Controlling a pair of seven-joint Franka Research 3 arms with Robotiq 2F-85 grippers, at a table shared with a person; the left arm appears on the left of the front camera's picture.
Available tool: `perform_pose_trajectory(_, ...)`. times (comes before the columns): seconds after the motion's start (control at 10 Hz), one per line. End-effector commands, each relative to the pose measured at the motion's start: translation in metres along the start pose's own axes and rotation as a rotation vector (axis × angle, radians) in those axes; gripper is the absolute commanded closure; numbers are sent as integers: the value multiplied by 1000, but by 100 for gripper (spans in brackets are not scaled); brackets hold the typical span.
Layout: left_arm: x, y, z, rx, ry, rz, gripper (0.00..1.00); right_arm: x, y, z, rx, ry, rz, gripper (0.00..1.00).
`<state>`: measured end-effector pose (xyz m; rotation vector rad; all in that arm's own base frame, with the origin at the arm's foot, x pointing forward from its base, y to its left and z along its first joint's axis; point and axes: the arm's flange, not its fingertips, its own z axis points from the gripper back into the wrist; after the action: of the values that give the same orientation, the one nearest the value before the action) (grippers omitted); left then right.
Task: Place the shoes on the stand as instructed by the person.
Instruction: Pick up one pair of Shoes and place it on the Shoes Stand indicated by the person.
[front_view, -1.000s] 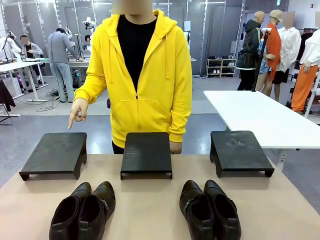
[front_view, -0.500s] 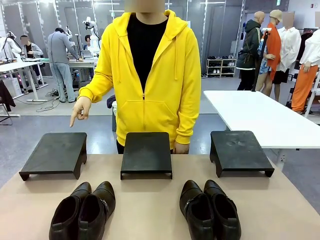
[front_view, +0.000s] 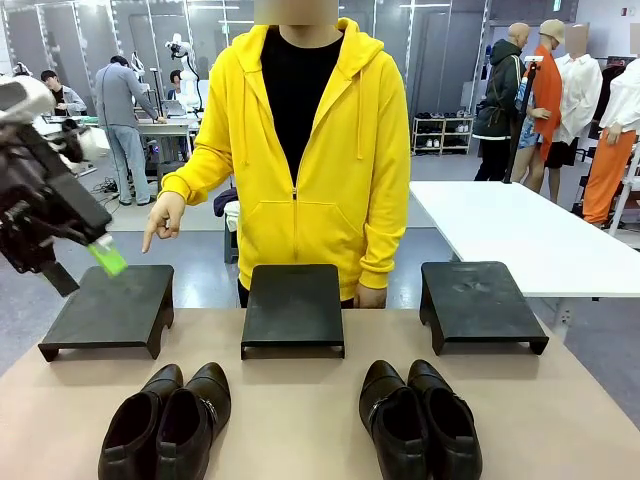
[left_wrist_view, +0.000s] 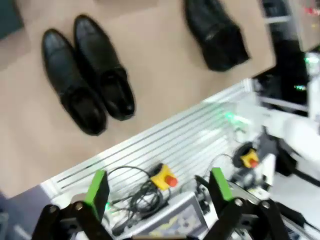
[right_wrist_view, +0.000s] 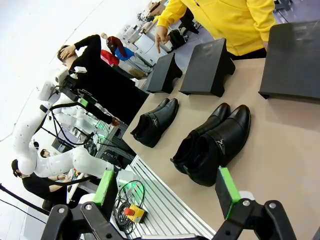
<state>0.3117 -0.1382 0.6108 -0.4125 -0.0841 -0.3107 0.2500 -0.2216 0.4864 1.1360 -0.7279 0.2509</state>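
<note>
Person (front_view: 300, 150) points one hand (front_view: 160, 218) down at the left stand (front_view: 110, 305); both shoe pairs sit on the table (front_view: 300, 400).
Left pair (front_view: 165, 420) is in front of the left and middle stand (front_view: 293, 303), right pair (front_view: 420, 420) in front of the middle and right stand (front_view: 480, 300). Left gripper (front_view: 82, 268) hangs high near the robot-side table edge, fingers spread, holding nothing. Right gripper (right_wrist_view: 166, 192) is spread wide and empty at the robot-side table edge.
</note>
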Motion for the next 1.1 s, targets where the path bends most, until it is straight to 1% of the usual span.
perform_pose_trajectory(0.0, 2, -8, -35, 181, 8, 117, 0, 1, 1, 2, 6, -8, 12, 0)
perform_pose_trajectory(0.1, 1, -11, -59, 226, -4, 159, 0, 1, 1, 2, 6, -8, 12, 0)
perform_pose_trajectory(0.3, 0, -6, -92, 300, -39, 240, 0, 1, 1, 2, 6, -8, 12, 0)
perform_pose_trajectory(0.4, -2, -5, -112, 335, -23, 257, 0, 1, 1, 2, 6, -8, 12, 0)
perform_pose_trajectory(0.5, -4, -2, -131, 365, -34, 280, 0, 1, 1, 2, 6, -8, 12, 0)
perform_pose_trajectory(0.6, -6, 1, -148, 364, -64, 313, 0, 1, 1, 2, 6, -8, 12, 0)
perform_pose_trajectory(0.8, -10, 4, -175, 381, -100, 335, 0, 1, 1, 2, 6, -8, 12, 0)
perform_pose_trajectory(1.0, -11, 10, -197, 403, -115, 368, 0, 1, 1, 2, 6, -8, 12, 0)
